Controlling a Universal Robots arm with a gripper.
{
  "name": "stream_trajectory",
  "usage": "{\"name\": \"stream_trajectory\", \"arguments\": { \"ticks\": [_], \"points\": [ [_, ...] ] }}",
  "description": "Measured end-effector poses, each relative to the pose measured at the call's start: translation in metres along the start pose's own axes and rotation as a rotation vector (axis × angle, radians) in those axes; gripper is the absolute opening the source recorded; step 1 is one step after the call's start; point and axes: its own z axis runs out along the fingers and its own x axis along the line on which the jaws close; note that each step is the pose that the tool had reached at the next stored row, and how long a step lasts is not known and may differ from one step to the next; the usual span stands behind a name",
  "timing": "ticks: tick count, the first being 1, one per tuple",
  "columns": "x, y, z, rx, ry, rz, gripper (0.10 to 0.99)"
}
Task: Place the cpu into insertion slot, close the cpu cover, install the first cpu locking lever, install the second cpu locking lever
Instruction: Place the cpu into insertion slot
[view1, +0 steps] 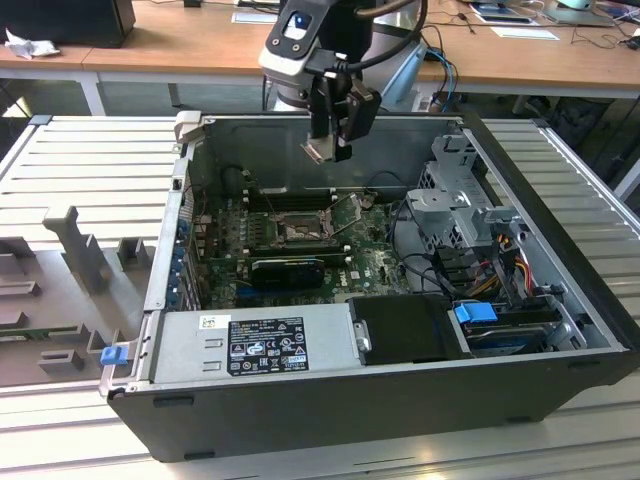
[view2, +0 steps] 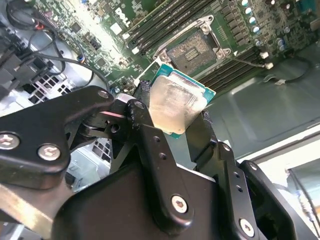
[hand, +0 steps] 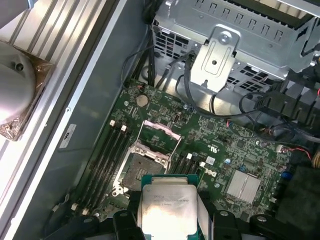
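My gripper (view1: 324, 150) hangs above the open computer case (view1: 560, 330), shut on the cpu (view1: 318, 151), a flat square chip with a pale silver top and green edge. In both wrist views the cpu (view2: 175, 102) (hand: 167, 207) sits clamped between the black fingers (view2: 145, 117), well above the motherboard. Below it the insertion slot (hand: 136, 172) (view2: 192, 50) (view1: 300, 233) lies open and dark with nothing in it. The cpu cover (hand: 161, 132) stands tilted up at the slot's right side in the exterior view.
Memory slots (hand: 107, 150) flank the socket. A black heatsink bar (view1: 287, 270) lies just in front of it, then the power supply (view1: 255, 342). A metal drive cage (view1: 460, 200) and cables (view1: 500, 265) fill the exterior view's right of the case. Ribbed grey table (view1: 90, 170) surrounds it.
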Motion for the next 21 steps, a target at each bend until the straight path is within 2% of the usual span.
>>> {"name": "stream_trajectory", "arguments": {
  "ticks": [11, 14, 16, 21],
  "points": [
    [0.0, -0.0001, 0.0018, -0.004, -0.0169, 0.19, 0.529],
    [-0.0001, -0.0003, 0.0033, -0.005, -0.0238, 0.267, 0.529],
    [-0.0001, -0.0005, 0.0062, -0.006, -0.0279, 0.312, 0.529],
    [0.0003, -0.0012, 0.0155, -0.005, -0.0323, 0.367, 0.529]
  ]
}}
